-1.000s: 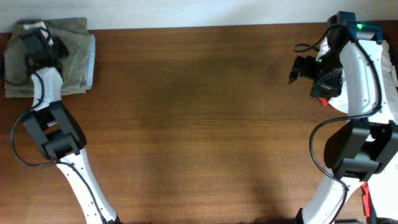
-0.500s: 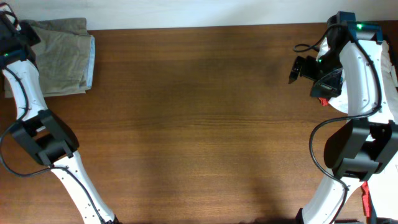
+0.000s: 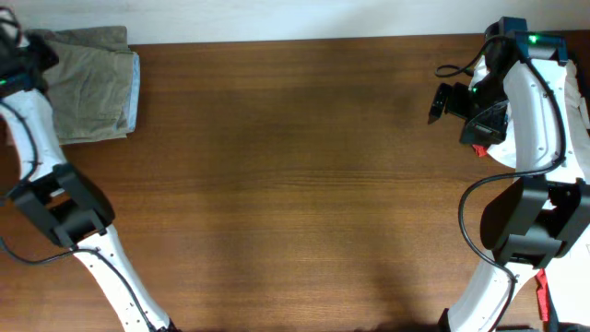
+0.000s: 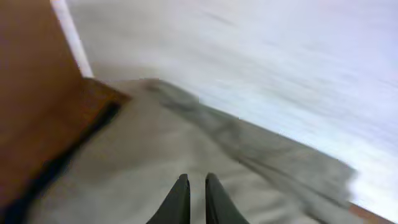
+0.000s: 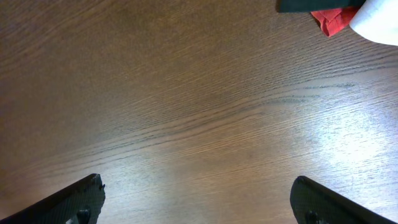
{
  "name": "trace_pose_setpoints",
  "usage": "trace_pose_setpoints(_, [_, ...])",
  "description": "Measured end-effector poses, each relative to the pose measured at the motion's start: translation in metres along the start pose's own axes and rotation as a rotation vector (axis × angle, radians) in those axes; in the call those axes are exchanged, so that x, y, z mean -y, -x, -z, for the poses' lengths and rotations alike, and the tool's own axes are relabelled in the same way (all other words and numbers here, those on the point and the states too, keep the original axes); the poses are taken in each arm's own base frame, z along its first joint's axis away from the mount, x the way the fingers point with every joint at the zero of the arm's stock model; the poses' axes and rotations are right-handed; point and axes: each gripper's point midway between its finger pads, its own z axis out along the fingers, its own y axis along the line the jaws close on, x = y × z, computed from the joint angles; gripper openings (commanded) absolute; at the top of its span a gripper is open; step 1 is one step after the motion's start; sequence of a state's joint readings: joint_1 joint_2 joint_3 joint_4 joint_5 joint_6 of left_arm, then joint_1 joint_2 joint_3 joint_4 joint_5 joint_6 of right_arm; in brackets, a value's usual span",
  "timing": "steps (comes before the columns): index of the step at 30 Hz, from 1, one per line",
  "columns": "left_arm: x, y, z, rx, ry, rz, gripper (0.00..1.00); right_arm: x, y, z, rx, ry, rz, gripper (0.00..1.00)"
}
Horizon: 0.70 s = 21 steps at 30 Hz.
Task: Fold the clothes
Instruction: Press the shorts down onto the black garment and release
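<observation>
The khaki-olive shorts (image 3: 92, 81) lie folded in a flat rectangle at the table's back left corner, with a pale blue edge showing on their right side. My left gripper (image 3: 26, 51) is at the shorts' left edge, partly cut off by the frame. In the blurred left wrist view its fingertips (image 4: 193, 182) stand almost together over the khaki cloth (image 4: 124, 168), with nothing seen between them. My right gripper (image 3: 441, 101) hovers wide open and empty over bare wood (image 5: 199, 199). A red piece (image 3: 477, 148) lies beside the right arm and also shows in the right wrist view (image 5: 333, 18).
The brown wooden table (image 3: 295, 184) spans the view, with a white wall along its back edge (image 4: 249, 56). The right arm's white links (image 3: 535, 101) and black cable stand at the right edge. Something white lies at the far right (image 3: 583, 111).
My left arm has lifted off the folded shorts and swung left toward the back corner. The shorts stay flat. The right arm has not moved.
</observation>
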<state>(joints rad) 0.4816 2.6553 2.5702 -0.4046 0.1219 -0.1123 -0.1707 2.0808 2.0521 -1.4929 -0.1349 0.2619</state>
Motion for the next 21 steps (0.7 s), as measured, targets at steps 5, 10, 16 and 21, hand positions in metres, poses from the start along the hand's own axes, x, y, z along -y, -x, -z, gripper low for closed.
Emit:
trace_pose_setpoints(5, [0.114,-0.045,-0.021,-0.049,-0.162,-0.061,0.11,0.0,0.0,0.0,0.0,0.0,0.0,0.99])
trace_pose_setpoints(10, [0.112,-0.119,-0.053,-0.176,-0.148,-0.063,0.22,0.0,0.0,0.0,0.0,0.0,0.0,0.99])
trace_pose_setpoints(16, [0.124,-0.085,-0.025,-0.175,-0.182,-0.064,0.99,0.0,0.0,0.0,0.001,0.0,0.0,0.99])
trace_pose_setpoints(21, [0.151,0.053,0.185,-0.18,-0.229,-0.058,0.99,0.0,0.0,0.0,0.0,0.0,0.0,0.99])
